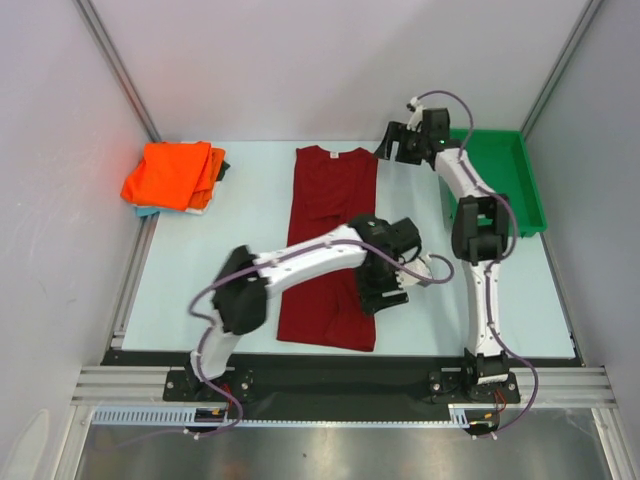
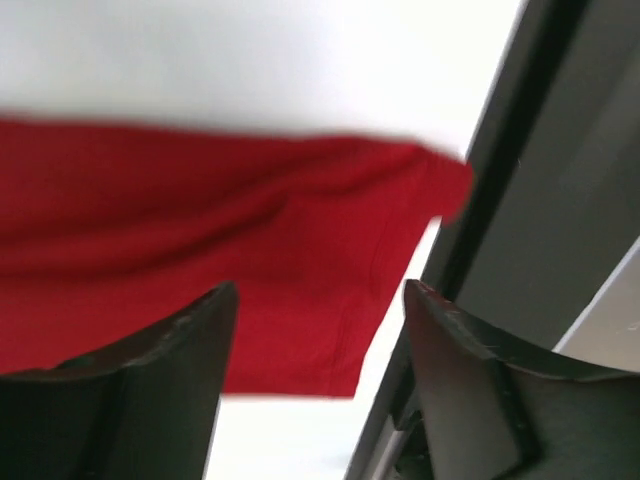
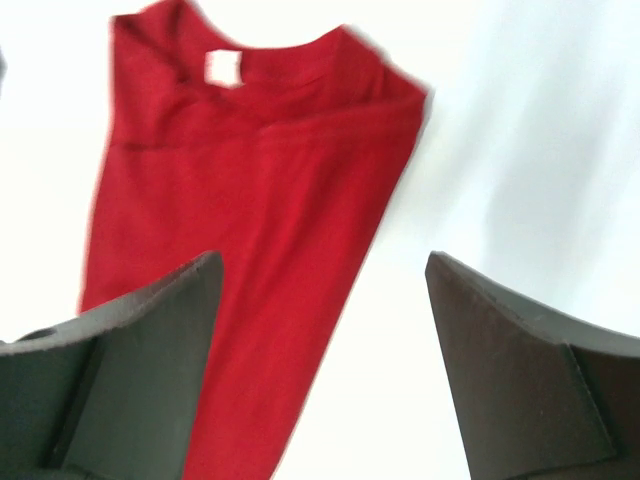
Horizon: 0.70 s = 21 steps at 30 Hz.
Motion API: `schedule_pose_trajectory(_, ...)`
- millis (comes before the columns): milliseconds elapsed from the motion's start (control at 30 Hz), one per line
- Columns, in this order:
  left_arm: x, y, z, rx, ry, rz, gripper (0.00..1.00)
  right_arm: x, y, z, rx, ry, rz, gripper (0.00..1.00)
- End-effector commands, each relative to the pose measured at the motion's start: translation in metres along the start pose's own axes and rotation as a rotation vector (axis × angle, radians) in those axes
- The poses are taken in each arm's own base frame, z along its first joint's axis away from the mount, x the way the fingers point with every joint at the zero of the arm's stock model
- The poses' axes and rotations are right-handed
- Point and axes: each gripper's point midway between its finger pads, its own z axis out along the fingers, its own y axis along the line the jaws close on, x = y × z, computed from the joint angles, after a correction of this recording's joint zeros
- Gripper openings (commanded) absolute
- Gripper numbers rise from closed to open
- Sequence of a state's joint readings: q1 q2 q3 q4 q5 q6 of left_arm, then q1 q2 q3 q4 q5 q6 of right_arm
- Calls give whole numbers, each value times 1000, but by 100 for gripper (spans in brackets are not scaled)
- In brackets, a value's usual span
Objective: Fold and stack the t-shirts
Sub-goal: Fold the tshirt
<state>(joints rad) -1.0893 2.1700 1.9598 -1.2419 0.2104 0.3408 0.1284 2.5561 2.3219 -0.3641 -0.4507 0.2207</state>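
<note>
- Black mounting rail (image 1: 340,375) at the near edge of the table carries both arm bases, left and right.
- Left gripper (image 1: 383,297) (image 2: 320,295) is nearest the lens in its wrist view. Its dark fingers (image 2: 170,350) stand apart with nothing between them.
- It hangs over the near right part of the dark red cotton t-shirt (image 1: 330,195) (image 2: 200,230), by the hem corner. Contact with the cloth cannot be confirmed.
- The dark red t-shirt (image 3: 250,200) lies flat at the table centre, folded lengthwise into a long narrow strip. The collar is at the far end and the hem at the near end. A white label (image 3: 220,68) shows inside the collar.
- Right gripper (image 1: 390,148) (image 3: 320,265) is held just right of the collar at the far side. Its jaws are spread wide and hold nothing.
- Bright orange folded t-shirt (image 1: 170,175) sits at the far left corner.
- A teal-blue cloth edge (image 1: 147,210) shows beneath the orange shirt.
- Green plastic tray (image 1: 530,190) stands at the far right, behind the right arm.
- Pale blue table surface (image 1: 180,270) bears all items.
</note>
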Motion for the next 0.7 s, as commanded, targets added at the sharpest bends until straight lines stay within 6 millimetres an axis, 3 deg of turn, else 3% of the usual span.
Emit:
schedule_pose_trajectory(0,3,14,-95,-199,-224,-14,76,-53,57,-90,-31,-87,-9,87)
schedule_pose_trajectory(33,19,14,-89,-189,-197,-43,82,-55,77,-117,-48,-84,-9,87)
schedule_pose_trajectory(67,31,21,-93,-189,-207,-88,83,-41,82,-126,-52,-55,6,86)
schedule_pose_trajectory(100,47,18,-92,-172,-204,-135,82,6,75,-125,-37,46,73,86)
schedule_pose_trajectory(133,55,16,-92,-141,-217,-175,81,4,98,-154,-67,31,69,86)
schedule_pose_trajectory(167,63,28,-102,-152,-265,-243,81,20,104,-163,-75,58,85,85)
schedule_pose_trajectory(200,79,28,-92,-125,-251,-325,80,69,99,-168,-63,152,138,85)
schedule_pose_trajectory(233,86,32,-91,-113,-270,-383,79,74,116,-191,-92,144,127,85)
schedule_pose_trajectory(300,105,52,-97,-124,-330,-557,78,116,131,-207,-114,214,162,85)
schedule_pose_trajectory(333,121,53,-86,-109,-310,-627,77,165,130,-213,-118,312,213,85)
schedule_pose_trajectory(367,134,64,-87,-96,-335,-718,76,176,149,-227,-155,310,188,84)
schedule_pose_trajectory(400,137,69,-87,-85,-370,-803,76,194,155,-233,-165,337,189,84)
schedule_pose_trajectory(433,159,73,-81,-65,-378,-905,74,233,153,-240,-153,409,225,84)
schedule_pose_trajectory(467,165,72,-78,-23,-400,-964,72,243,161,-250,-172,412,217,84)
schedule_pose_trajectory(500,178,68,-63,16,-394,-1057,71,267,172,-256,-191,460,207,84)
schedule_pose_trajectory(533,195,77,-66,12,-431,-1153,69,281,172,-260,-182,483,222,84)
schedule_pose_trajectory(567,202,79,-62,31,-454,-1212,68,311,166,-267,-159,544,248,83)
schedule_pose_trajectory(600,215,70,-47,67,-432,-1298,67,322,166,-272,-158,563,253,83)
schedule_pose_trajectory(667,229,70,-41,73,-449,-1371,66,353,153,-280,-113,625,291,82)
